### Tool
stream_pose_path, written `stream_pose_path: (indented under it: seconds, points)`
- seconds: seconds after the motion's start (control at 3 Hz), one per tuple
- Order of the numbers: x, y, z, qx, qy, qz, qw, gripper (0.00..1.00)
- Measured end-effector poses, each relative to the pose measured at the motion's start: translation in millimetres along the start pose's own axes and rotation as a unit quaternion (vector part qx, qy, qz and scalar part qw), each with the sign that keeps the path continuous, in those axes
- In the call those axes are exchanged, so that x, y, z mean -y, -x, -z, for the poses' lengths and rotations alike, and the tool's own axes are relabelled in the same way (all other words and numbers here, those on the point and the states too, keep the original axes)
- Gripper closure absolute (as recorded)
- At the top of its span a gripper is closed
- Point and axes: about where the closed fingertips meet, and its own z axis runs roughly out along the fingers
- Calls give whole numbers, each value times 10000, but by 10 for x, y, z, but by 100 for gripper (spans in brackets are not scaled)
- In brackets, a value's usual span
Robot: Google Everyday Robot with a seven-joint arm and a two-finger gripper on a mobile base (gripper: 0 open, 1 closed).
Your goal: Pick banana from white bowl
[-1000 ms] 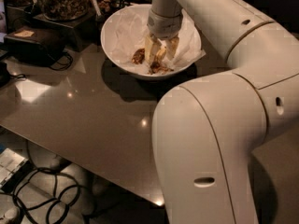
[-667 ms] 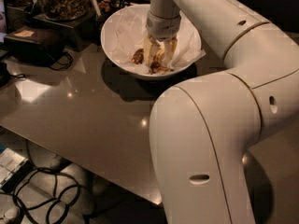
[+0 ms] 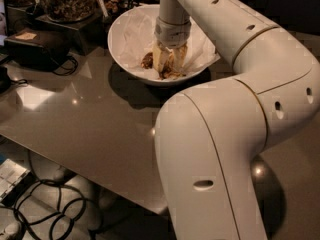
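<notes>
The white bowl (image 3: 118,40) stands on the table at the back, lined with crinkled white paper. My gripper (image 3: 170,69) reaches straight down into its middle. Its two pale fingers stand part open around the banana (image 3: 173,75), a brown-blotched piece lying on the bowl's bottom, mostly hidden by the fingers. The gripper is not shut on it, low in the bowl. A shorter stubby brown piece (image 3: 146,60) lies just left of the gripper.
The bowl sits on a glossy grey-brown table (image 3: 90,114). A black box with cables (image 3: 35,46) and a container of nuts on a dark stand (image 3: 67,4) are at the back left. My large white arm (image 3: 235,134) fills the right side. Cables lie on the floor (image 3: 45,209).
</notes>
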Motion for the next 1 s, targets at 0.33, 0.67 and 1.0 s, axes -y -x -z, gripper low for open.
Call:
stream_pose_path:
  seconds: [0.33, 0.67, 1.0]
  points:
    - [-9, 21, -88, -77, 34, 16, 10000, 52]
    - [-9, 22, -59, -76, 33, 17, 10000, 71]
    - [-27, 4, 26, 39, -50, 202, 9998, 95]
